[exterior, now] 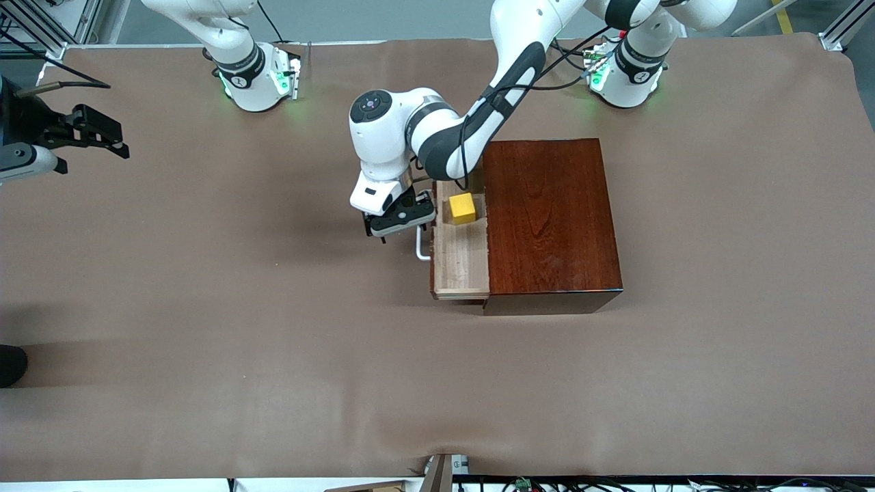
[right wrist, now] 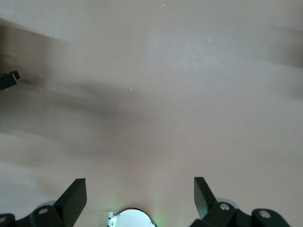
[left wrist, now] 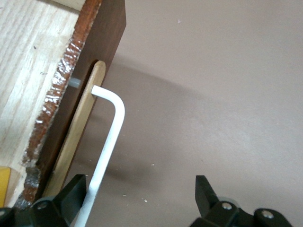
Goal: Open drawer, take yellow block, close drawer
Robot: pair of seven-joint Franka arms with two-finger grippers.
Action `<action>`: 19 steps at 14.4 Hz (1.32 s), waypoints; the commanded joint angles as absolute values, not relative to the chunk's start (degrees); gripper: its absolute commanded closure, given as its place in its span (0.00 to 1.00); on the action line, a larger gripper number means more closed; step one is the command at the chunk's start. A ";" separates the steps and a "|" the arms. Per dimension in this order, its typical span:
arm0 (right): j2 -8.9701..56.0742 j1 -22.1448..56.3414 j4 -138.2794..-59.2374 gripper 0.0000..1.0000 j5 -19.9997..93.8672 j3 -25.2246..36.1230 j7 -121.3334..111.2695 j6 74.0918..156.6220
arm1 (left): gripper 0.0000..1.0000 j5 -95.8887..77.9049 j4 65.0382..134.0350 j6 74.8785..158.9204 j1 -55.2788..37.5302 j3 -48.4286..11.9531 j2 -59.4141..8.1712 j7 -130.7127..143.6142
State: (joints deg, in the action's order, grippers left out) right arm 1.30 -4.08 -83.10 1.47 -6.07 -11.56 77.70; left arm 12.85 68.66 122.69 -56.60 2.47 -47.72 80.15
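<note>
Left gripper (exterior: 400, 220): fingers spread wide, holding nothing; it hangs at the white handle (exterior: 422, 247). In the left wrist view one finger (left wrist: 71, 194) is just beside the bar (left wrist: 108, 142); contact cannot be confirmed.
Right gripper (exterior: 102, 137): open and empty, waiting over bare cloth at the right arm's end of the table (exterior: 205, 307).
Drawer (exterior: 461, 263): pulled partly out of the box (exterior: 550, 222), at 9 o'clock of it in the front view.
Block (exterior: 463, 208): yellow, resting on the drawer's pale floor, toward its 12 o'clock end, just beside the box's edge.
Open room: bare cloth lies from 6 to 9 o'clock of the handle.
</note>
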 commanded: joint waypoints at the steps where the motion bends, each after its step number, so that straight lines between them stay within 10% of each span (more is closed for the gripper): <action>1: 0.53 -4.31 -82.45 0.00 1.67 -6.50 -10.72 77.87 | 0.00 10.55 65.30 129.29 -58.01 0.88 -50.63 83.23; 19: 5.18 3.51 -81.91 0.00 3.08 -6.50 15.34 82.09 | 0.00 11.34 65.83 114.63 -57.13 5.01 -42.12 69.71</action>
State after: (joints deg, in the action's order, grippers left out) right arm 4.90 2.19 -82.42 2.38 -6.64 8.91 81.64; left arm 11.94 65.82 119.40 -56.96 3.67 -46.05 73.46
